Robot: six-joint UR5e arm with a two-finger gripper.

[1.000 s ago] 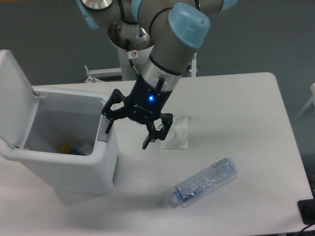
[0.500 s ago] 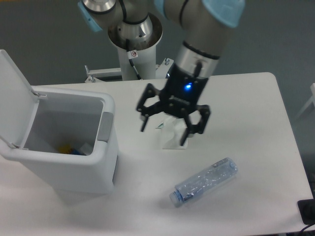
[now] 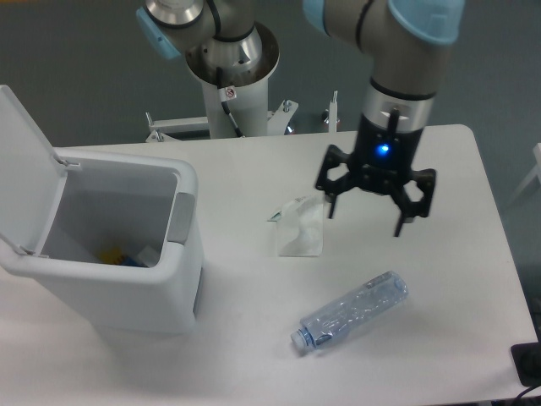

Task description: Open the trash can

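The trash can [image 3: 118, 279] is a large white bin at the left of the table. Its lid [image 3: 25, 161] is swung up and back on the left side, so the inside shows, with a few yellow and blue items at the bottom. A grey latch tab [image 3: 180, 220] sits on the right rim. My gripper [image 3: 365, 218] hangs above the table well to the right of the bin, fingers spread open and holding nothing.
A crumpled clear wrapper [image 3: 299, 227] lies mid-table, just left of the gripper. A clear plastic bottle [image 3: 351, 313] lies on its side nearer the front. The robot's base column [image 3: 232, 68] stands behind the table. A dark object [image 3: 528, 362] sits at the front right corner.
The gripper has swung from the bin's right rim across to the right side of the table, staying open. The lid stays up throughout.
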